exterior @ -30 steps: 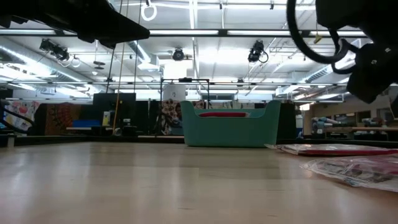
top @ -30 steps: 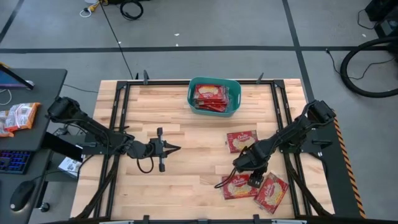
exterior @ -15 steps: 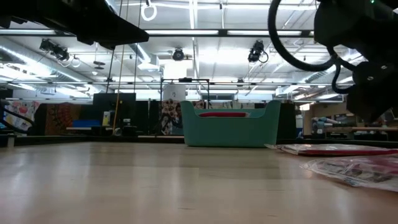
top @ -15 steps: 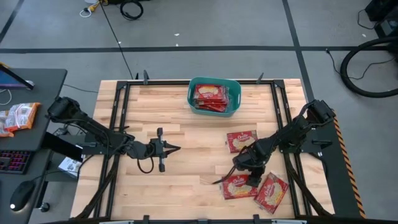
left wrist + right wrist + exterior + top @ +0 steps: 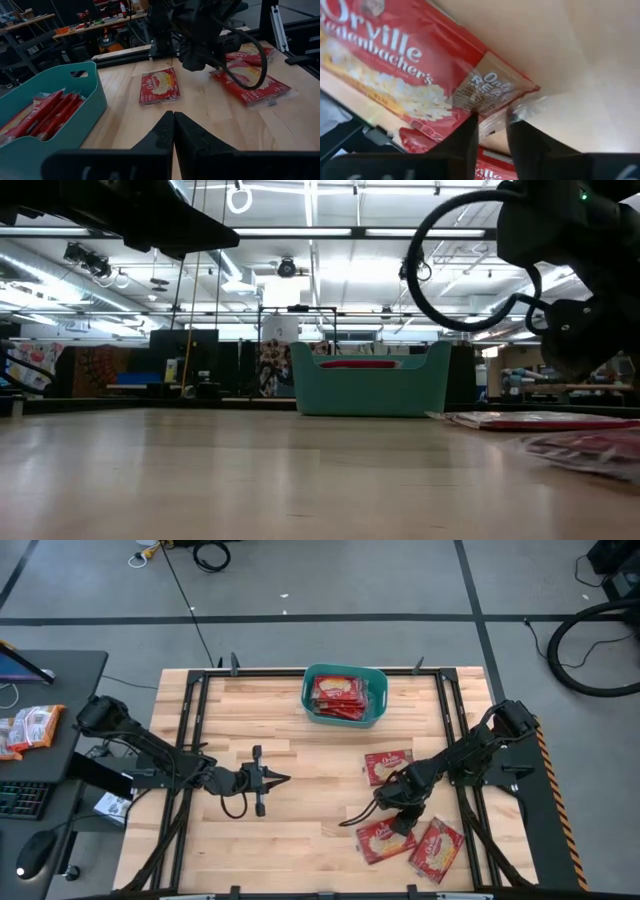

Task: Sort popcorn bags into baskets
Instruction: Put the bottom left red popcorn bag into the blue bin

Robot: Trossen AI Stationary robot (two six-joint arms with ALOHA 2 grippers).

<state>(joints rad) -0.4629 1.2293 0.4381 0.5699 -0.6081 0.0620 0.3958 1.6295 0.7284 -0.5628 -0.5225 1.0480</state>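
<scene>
I have the right claw [image 5: 392, 821] low over the bench [image 5: 300, 840] toward the front right corner, and my wrist camera looks straight onto a popcorn bag [image 5: 405, 85], its clear crimped end lying right at the tips of the two fingers [image 5: 470, 137]; the fingers stand only slightly apart with the bag's edge at the narrow gap between them, and I cannot tell whether they have actually pinched it. From above, that bag [image 5: 385, 839] lies flat just in front of the claw, touching or overlapping a second bag [image 5: 436, 848] nearer the right front corner, while a third bag [image 5: 386, 765] lies by itself just behind the claw, toward the middle of the right half. The teal basket [image 5: 309, 690] sits at the middle of the far edge with several red bags [image 5: 338, 695] stacked inside it, well apart from the claw. The left claw [image 5: 272, 779] waits above the middle of the bench's left half with its fingers pressed together, tips pointing toward the right arm; its own camera shows the basket [image 5: 75, 107] to one side and the lone bag [image 5: 159, 86] beyond the closed fingers [image 5: 172, 131]
</scene>
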